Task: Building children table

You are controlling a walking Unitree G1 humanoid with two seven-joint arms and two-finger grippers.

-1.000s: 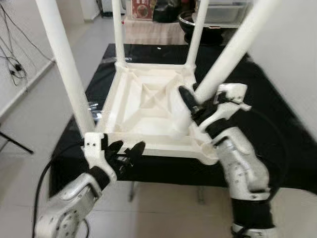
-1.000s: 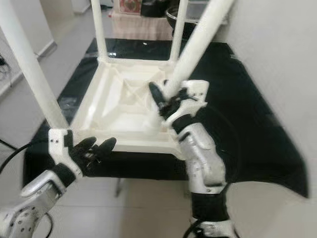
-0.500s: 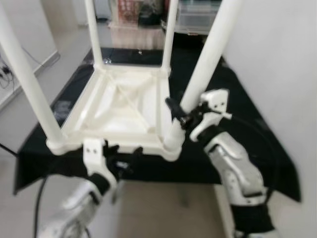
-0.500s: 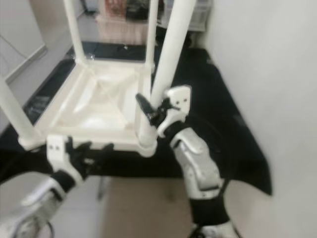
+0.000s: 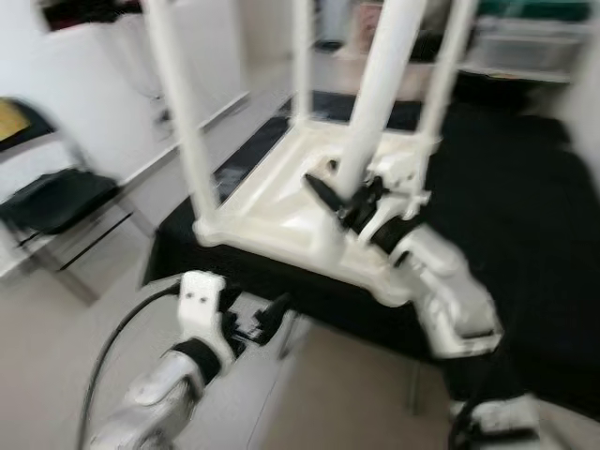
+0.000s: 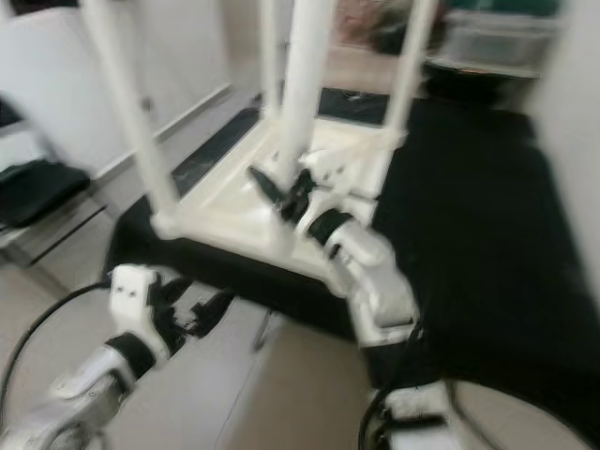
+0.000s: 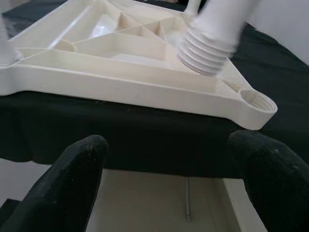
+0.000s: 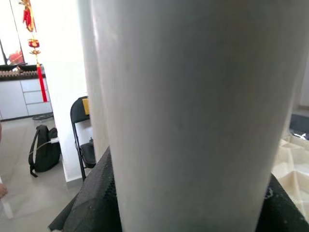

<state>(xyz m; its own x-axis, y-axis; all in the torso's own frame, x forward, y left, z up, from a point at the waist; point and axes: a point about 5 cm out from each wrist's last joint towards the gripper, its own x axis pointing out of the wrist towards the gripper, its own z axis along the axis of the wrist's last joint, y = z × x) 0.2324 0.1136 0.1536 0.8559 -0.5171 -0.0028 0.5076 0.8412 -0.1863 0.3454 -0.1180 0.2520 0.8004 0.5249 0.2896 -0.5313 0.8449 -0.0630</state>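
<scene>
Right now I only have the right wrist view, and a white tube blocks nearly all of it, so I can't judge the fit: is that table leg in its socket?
Observer: No. In the left wrist view the white plastic table leg has its threaded end over the ribbed underside of the upturned white plastic tabletop, clear of the empty corner socket.
Operator: Is the left hand in the way?
Observer: No. The left hand is open, below the tabletop's near edge, touching nothing.
Operator: And the other legs?
Observer: Three other white legs stand upright at their corners.
</scene>
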